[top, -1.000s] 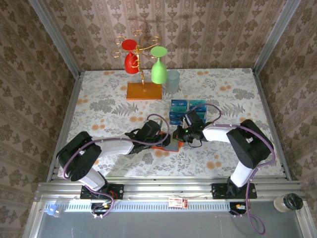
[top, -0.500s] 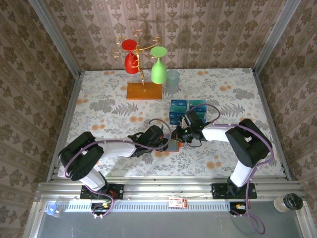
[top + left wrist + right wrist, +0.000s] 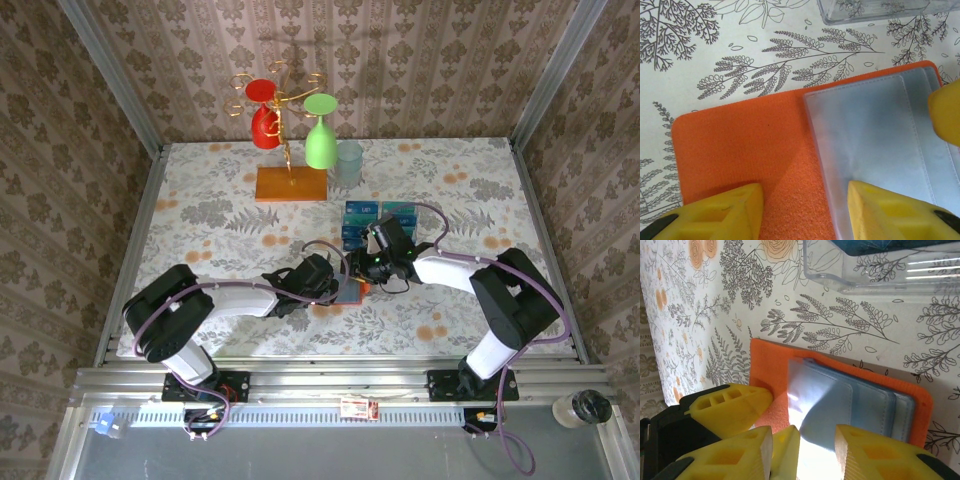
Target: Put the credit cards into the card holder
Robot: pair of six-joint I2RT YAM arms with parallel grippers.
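Note:
The card holder (image 3: 349, 292) lies open on the flowered tabletop, orange felt with grey-blue clear pockets (image 3: 875, 135). My left gripper (image 3: 805, 210) is open low over it, one fingertip (image 3: 720, 210) on the orange flap and the other on the pocket side. Coming from the right, my right gripper (image 3: 805, 460) hovers open over the pockets (image 3: 850, 400) with nothing between its fingers. One left-gripper finger (image 3: 730, 407) sits beside it. Blue and teal credit cards (image 3: 378, 213) stand in a clear plastic rack (image 3: 880, 270) just behind the card holder.
A wooden-based stand (image 3: 291, 183) carrying a red and a green glass rises at the back, with a clear cup (image 3: 349, 160) beside it. Both arms (image 3: 240, 296) meet at the table's middle. Patterned walls close in the sides.
My left gripper sank slightly over the card holder and its jaws narrowed. The right gripper went from shut to open and drew back slightly toward the rack.

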